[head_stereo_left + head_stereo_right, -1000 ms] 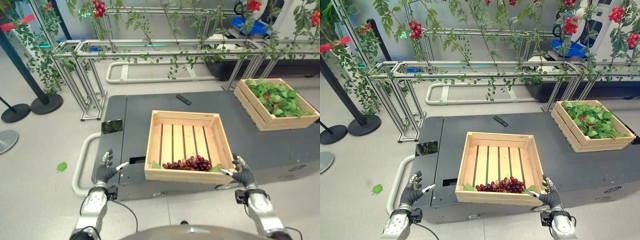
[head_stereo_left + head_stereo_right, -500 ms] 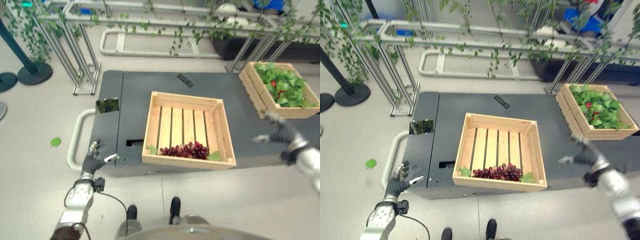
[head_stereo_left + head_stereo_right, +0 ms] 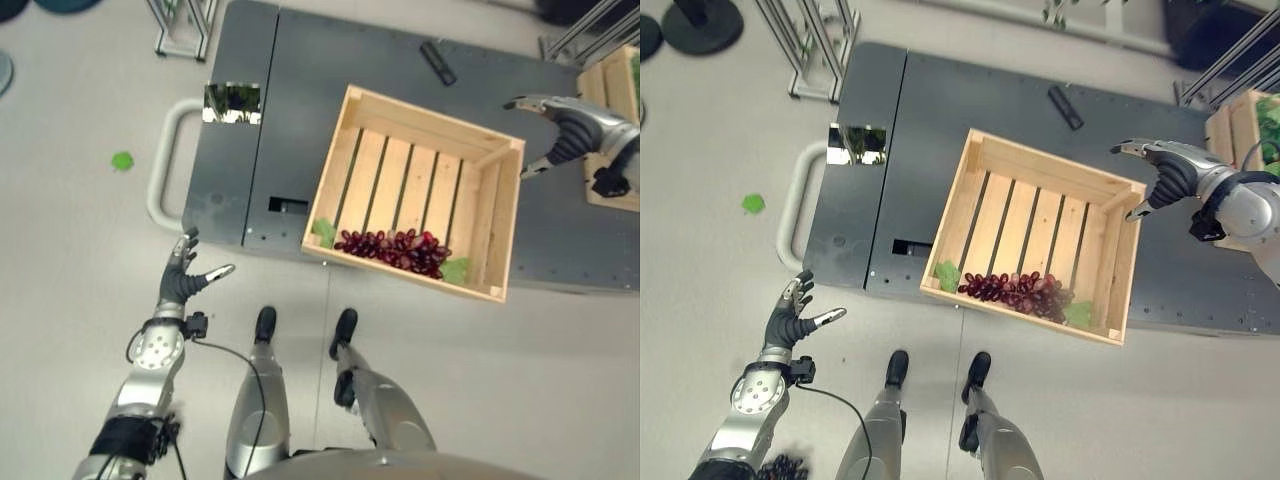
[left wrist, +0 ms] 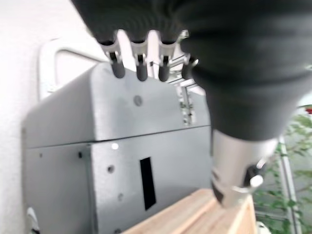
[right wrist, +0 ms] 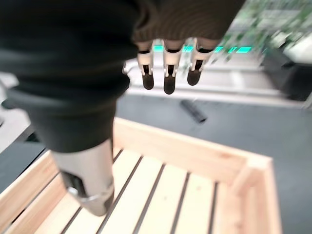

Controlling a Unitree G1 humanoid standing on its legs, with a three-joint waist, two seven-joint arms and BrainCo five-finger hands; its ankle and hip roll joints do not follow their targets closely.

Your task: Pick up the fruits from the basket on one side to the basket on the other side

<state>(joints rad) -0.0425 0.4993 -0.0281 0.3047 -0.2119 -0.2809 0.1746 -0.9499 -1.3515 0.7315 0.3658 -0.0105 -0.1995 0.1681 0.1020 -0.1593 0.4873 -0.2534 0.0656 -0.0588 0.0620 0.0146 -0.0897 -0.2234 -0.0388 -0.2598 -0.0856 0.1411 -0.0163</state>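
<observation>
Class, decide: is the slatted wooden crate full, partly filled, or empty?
Partly filled: the crate holds one bunch of dark grapes along its near wall; remaining slats bare.

grey cart point(image 3: 300, 120), black remote point(image 3: 437, 62) on it, green leaf point(image 3: 122, 160) on floor

The wooden crate point(image 3: 1040, 235) sits at the near edge of the grey platform point(image 3: 930, 110), open on top, with grapes point(image 3: 1015, 290) along its near wall. Its slats are bare further in. A black bar point(image 3: 1065, 107) lies near the far edge.
</observation>
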